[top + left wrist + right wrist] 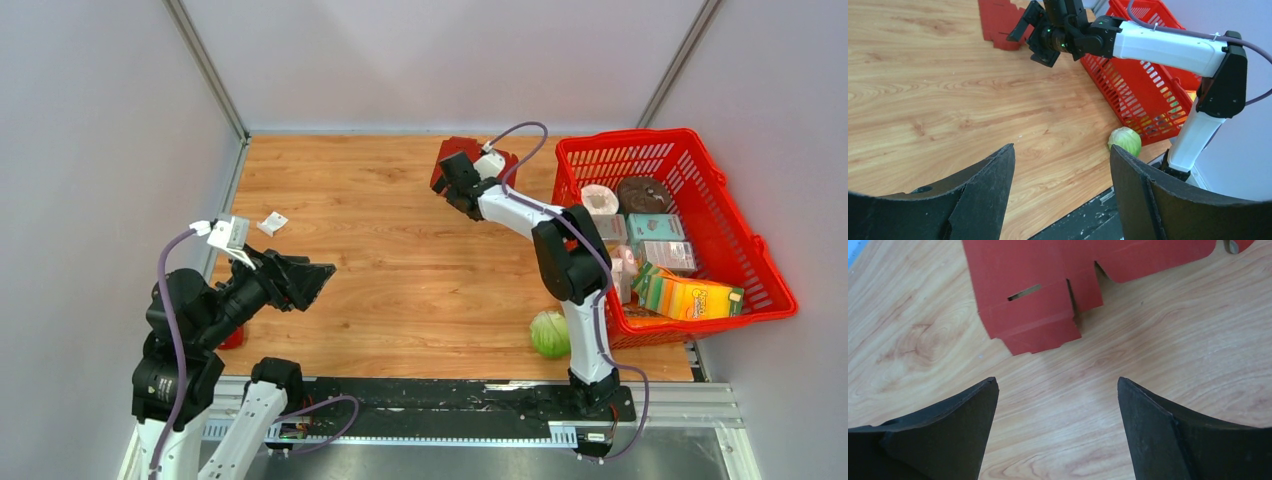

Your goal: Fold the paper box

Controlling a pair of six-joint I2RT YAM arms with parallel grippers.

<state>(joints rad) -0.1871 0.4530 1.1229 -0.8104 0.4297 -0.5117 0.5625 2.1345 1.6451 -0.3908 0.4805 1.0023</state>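
Note:
The paper box is a dark red cardboard blank lying flat on the wooden table at the far middle, with creased panels, flaps and a small slot. My right gripper hovers open just short of its nearest flap, nothing between its fingers. From above, the right gripper covers part of the blank. In the left wrist view the blank shows at the top beside the right gripper. My left gripper hangs open over the table's near left, far from the blank; its jaws hold nothing.
A bright red mesh basket full of groceries stands at the right. A green cabbage lies by the right arm's base. A small white scrap lies at the left. A red object sits partly hidden under the left arm.

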